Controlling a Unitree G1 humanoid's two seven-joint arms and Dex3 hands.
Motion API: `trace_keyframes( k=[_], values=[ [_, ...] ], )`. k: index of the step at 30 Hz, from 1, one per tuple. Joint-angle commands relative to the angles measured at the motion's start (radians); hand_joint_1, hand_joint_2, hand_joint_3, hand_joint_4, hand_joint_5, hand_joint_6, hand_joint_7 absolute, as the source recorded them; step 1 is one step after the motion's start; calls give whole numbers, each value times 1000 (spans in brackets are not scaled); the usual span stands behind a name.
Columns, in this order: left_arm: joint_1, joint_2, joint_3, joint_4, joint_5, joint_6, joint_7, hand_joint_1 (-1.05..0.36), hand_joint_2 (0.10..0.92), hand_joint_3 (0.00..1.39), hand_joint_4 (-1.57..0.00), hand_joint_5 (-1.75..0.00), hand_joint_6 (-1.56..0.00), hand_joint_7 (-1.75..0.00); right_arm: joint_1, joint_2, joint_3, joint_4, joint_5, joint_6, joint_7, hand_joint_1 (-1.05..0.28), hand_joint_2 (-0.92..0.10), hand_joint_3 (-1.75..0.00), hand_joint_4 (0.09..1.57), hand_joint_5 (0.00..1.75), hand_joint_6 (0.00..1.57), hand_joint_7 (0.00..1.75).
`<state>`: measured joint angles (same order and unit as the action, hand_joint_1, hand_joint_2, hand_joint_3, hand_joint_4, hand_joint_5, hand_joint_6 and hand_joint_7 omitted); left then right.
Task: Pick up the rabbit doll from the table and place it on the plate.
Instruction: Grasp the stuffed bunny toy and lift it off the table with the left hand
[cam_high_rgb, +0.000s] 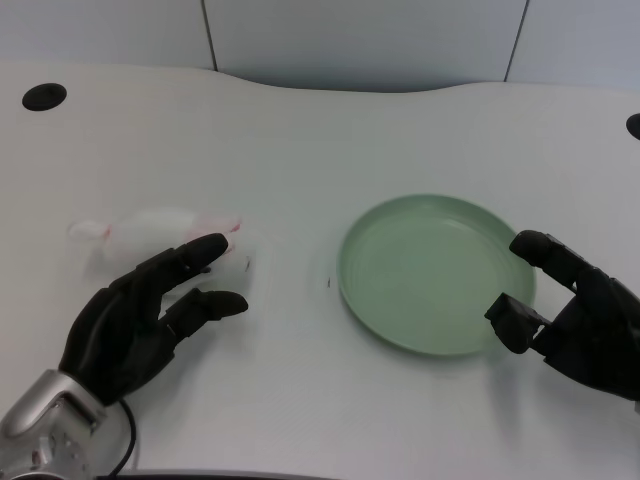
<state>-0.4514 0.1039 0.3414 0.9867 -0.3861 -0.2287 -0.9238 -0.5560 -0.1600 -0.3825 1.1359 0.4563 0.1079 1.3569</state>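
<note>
Left hand, fingers apart and holding nothing, reaches over the near edge of the doll; plate lies well apart on the desk

No readable text, label, brand, number or sign shows on anything in the head view.

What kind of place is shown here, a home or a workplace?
Probably a lab or office test bench: a plain white table with cable holes, grey wall panels behind, and only a rabbit doll and a green plate set out.
</note>
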Motion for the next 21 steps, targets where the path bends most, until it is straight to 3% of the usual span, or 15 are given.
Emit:
trace_keyframes(
  k=[1, 2, 3, 7, 9, 12, 15, 21],
  values=[
    [23, 13, -30, -42, 51, -153, 26, -845, 921, 415, -303, -1253, -731, -32, 9, -16, -9, -7, 15, 14, 6, -704, -921, -414, 539, 1746, 525, 1294],
    [16, 35, -61, -44, 115, -287, 51, -842, 921, 412, -301, -1253, -731, -32, 9, -16, -9, -8, 16, 20, 7, -703, -921, -415, 540, 1746, 526, 1295],
    [9, 52, -83, -41, 162, -384, 70, -851, 921, 273, -299, -1255, -734, -32, 9, -16, -9, -8, 16, 24, 8, -717, -921, -409, 540, 1746, 530, 1297],
    [-33, 118, -155, -17, 310, -606, 160, -818, 921, 126, -275, -1229, -733, -28, 10, -17, -7, -11, 14, 25, 9, -726, -921, -403, 534, 1746, 527, 1288],
    [-58, 151, -188, 0, 384, -676, 232, -802, 921, 104, -266, -1214, -730, -25, 12, -18, -6, -13, 12, 24, 8, -726, -921, -407, 532, 1746, 526, 1284],
    [-106, 211, -236, 12, 513, -773, 373, -825, 921, 162, -240, -911, -631, -7, 13, -20, -7, -13, 13, 29, 11, -726, -921, -408, 533, 1746, 523, 1281],
    [-159, 264, -277, 19, 611, -843, 484, -825, 921, 166, -118, -710, -489, -1, 12, -21, -8, -13, 14, 32, 11, -735, -921, -396, 529, 1746, 524, 1272],
    [-225, 345, -363, 27, 817, -884, 739, -843, 921, 191, -53, -533, -334, 0, 11, -21, -7, -13, 11, 28, 8, -743, -921, -385, 534, 1746, 524, 1258]
  ],
)
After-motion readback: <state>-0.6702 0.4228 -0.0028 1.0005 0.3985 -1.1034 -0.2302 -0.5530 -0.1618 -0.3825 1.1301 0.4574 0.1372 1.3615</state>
